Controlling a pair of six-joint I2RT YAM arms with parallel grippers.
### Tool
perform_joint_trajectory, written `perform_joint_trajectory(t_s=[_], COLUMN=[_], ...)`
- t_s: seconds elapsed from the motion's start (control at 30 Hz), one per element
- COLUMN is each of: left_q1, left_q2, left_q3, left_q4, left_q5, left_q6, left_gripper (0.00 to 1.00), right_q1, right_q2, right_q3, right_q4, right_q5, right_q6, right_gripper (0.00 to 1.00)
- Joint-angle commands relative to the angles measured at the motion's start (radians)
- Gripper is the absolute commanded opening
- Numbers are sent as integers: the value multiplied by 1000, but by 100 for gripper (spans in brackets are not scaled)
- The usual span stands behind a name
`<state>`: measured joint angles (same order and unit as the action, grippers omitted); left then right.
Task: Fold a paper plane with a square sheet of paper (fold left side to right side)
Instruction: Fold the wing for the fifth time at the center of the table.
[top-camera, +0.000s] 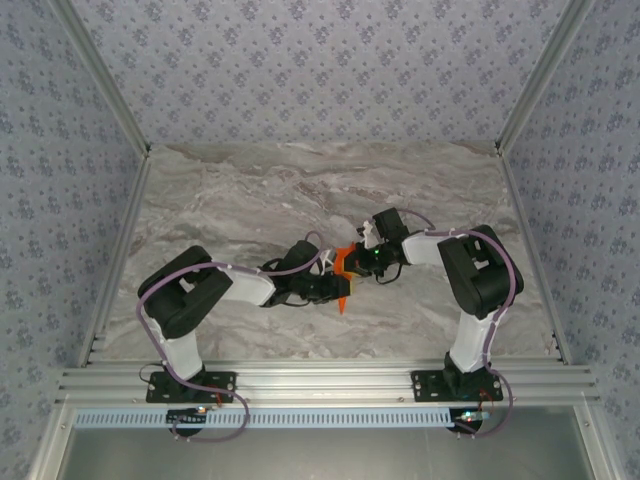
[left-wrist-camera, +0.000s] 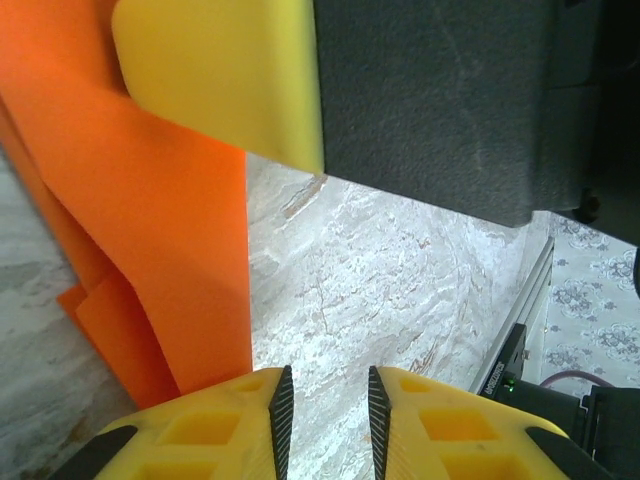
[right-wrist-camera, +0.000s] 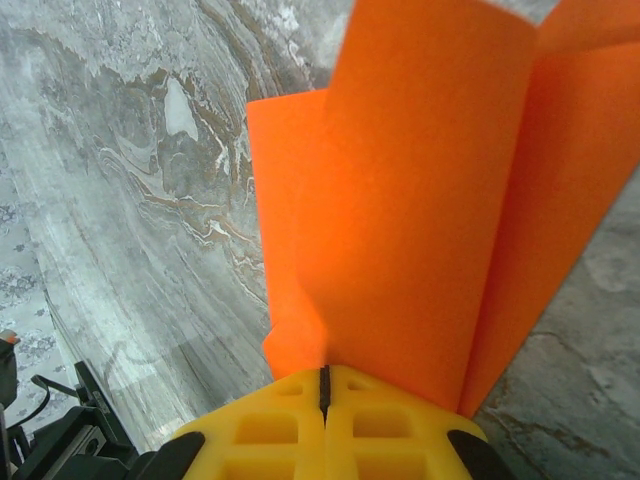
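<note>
Fold: pinching paper (right-wrist-camera: 420, 200) in pressed-together right gripper (right-wrist-camera: 325, 385), holding it steady for creasing; hovering left gripper (left-wrist-camera: 325, 410) just left of it, jaws slightly spread, gripping nothing.

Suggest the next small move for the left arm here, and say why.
Probably shift the left gripper sideways onto the creased orange paper beside it and close on the free edge. Its jaws stand slightly apart with nothing between them, the paper stands just to one side, and the right gripper is shut on the paper, so a second grip looks needed to fold.
</note>
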<state>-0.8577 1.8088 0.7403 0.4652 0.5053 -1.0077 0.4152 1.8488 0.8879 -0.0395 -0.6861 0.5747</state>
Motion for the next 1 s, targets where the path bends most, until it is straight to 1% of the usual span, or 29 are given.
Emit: perform_joint_trajectory(t_s=[0.0, 0.23, 0.7, 0.8, 0.97], left_q1=[-4, -19, -44, -51, -53], left_q2=[20, 17, 26, 23, -24], left_q3=[-9, -11, 0, 0, -16], left_q4=[-42, -111, -183, -204, -203], left_q5=[0, -1, 3, 0, -8], left_q6=[-2, 20, 34, 39, 47], left_gripper=[27, 26, 24, 20, 19], right_q1=[5, 7, 6, 5, 5], right_q2=[41, 44, 54, 53, 54], right_q3=[5, 14, 25, 26, 26], right_q4=[-77, -98, -116, -121, -122], right_q5=[57, 63, 69, 70, 72], right_q6=[-26, -32, -34, -35, -35], right_gripper=[2, 2, 2, 2, 2])
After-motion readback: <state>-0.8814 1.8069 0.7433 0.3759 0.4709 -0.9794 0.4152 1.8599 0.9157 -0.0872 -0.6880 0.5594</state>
